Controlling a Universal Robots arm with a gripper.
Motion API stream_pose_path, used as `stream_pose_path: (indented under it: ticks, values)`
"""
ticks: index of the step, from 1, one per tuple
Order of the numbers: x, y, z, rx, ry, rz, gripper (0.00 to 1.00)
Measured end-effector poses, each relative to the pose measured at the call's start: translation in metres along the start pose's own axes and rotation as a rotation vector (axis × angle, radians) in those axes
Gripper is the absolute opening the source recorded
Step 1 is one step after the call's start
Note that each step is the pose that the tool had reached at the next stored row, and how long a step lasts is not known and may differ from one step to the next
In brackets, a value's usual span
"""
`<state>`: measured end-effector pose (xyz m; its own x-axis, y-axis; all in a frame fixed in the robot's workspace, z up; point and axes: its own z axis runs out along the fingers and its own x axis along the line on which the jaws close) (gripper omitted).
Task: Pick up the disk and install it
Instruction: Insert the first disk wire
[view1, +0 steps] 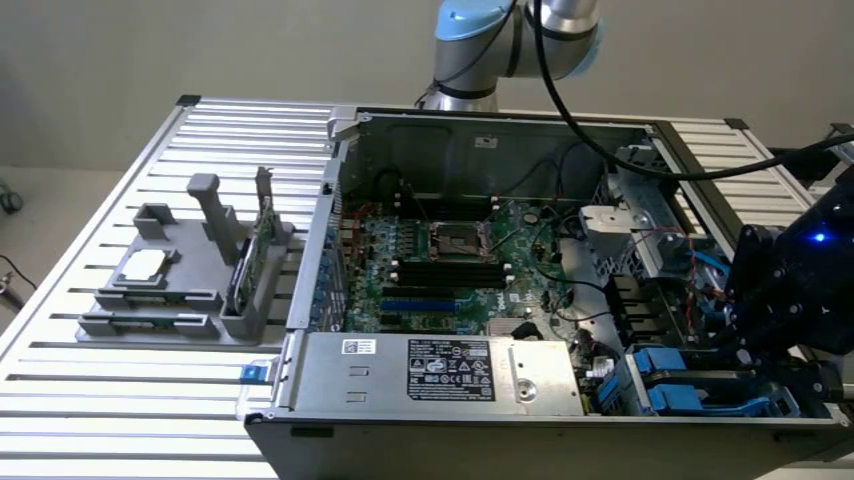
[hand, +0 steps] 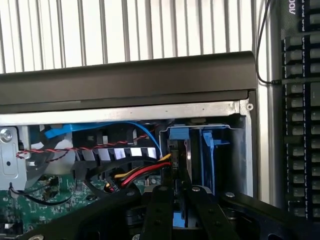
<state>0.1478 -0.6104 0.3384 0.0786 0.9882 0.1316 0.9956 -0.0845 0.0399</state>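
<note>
computer case (view1: 534, 300): 1 | power supply (view1: 441, 372): 1 | grey fixture (view1: 187, 270): 1 (left of frame) | blue drive carriers (view1: 694, 385): 2 | keyboard (hand: 300, 125): 1 | gripper (hand: 175, 210): 1 | counter (view1: 120, 400): 1

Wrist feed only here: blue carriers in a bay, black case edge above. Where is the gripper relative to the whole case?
Observer: The gripper hangs over the drive-bay corner of the open computer case, at the exterior view's lower right.
Operator: What sits beside that bay?
Observer: A silver power supply with a label, toward the exterior view's left along the same near edge.
Operator: Anything outside the case?
Observer: A grey fixture stands on the slatted table at the exterior view's left. It holds a small square processor chip and upright cards.
</note>
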Motion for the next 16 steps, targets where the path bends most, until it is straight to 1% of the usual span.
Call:
stream_pose_path:
  ticks: [5, 16]
  values:
    - [0.0000, -0.0021, -0.0004, -0.0013, -0.0006, 0.012, 0.16]
    - [0.0022, -0.0023, -0.0005, -0.0015, -0.0005, 0.012, 0.16]
